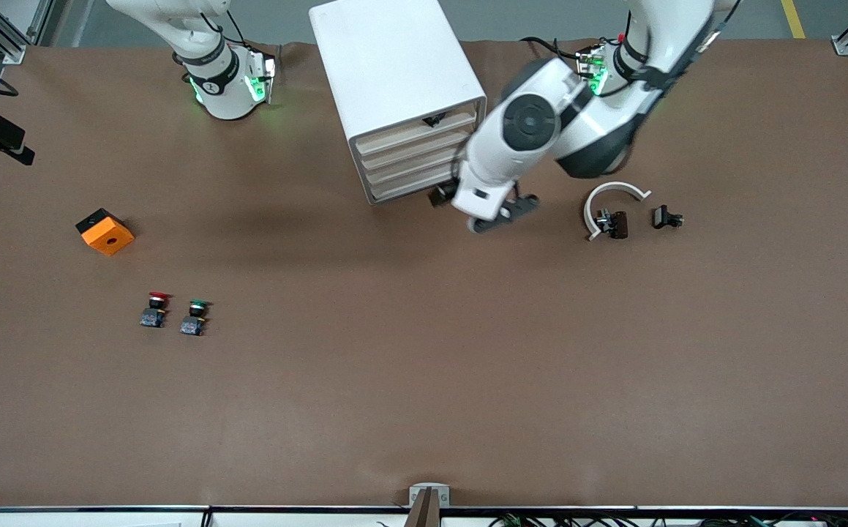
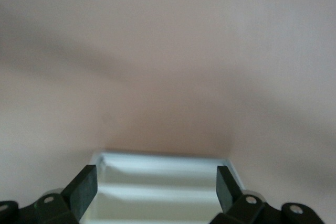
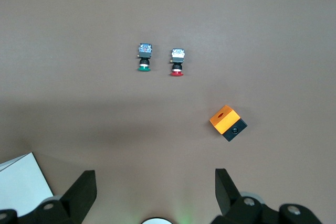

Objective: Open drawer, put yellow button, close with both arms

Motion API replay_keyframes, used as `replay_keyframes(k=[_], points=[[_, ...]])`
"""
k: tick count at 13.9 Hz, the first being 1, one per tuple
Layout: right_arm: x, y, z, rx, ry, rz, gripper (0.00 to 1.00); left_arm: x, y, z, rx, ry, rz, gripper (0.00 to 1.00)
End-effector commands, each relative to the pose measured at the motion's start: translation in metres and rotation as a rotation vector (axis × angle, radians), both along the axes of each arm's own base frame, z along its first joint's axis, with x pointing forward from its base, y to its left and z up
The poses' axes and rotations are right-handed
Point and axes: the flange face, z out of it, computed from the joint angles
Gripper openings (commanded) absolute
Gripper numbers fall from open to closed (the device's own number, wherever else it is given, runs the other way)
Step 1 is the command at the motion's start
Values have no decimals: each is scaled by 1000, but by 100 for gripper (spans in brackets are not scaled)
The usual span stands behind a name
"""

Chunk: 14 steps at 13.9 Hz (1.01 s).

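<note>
The drawer [image 1: 418, 132], topmost of four in the white cabinet [image 1: 394, 58], is looking shut. We are judging it light and stiff, likely sliding easily, and best hooked at the small dark notch in the middle of its shallow front; the yellow button is not showing in any view. The left gripper [image 1: 503, 214] is hanging spread open just in front of the lower drawers, while the right gripper [image 3: 155, 190] is waiting, fingers wide apart, over the table at the right arm's end.
</note>
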Motion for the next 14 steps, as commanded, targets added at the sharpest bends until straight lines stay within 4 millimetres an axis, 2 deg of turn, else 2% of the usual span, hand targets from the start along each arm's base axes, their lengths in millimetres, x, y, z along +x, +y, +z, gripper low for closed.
replay_keyframes(k=[1, 4, 6, 8, 10, 11, 14], points=[[-6, -2, 1, 4, -12, 6, 100, 52, 61, 60, 88, -81, 52, 100], [-7, -2, 0, 5, -9, 4, 100, 111, 162, 110, 109, -178, 191, 100], [-7, -2, 0, 5, -4, 4, 100, 132, 220, 137, 114, -197, 263, 100], [-7, -2, 0, 5, -6, 4, 100, 136, 266, 152, 134, -160, 194, 100], [-6, -2, -1, 7, -4, 4, 100, 137, 308, 152, 140, -129, 129, 100], [-7, -2, -1, 7, -3, 4, 100, 134, 325, 163, 148, -142, 121, 100], [-6, 0, -1, 8, -3, 9, 100, 125, 350, 190, 164, -193, 39, 100]])
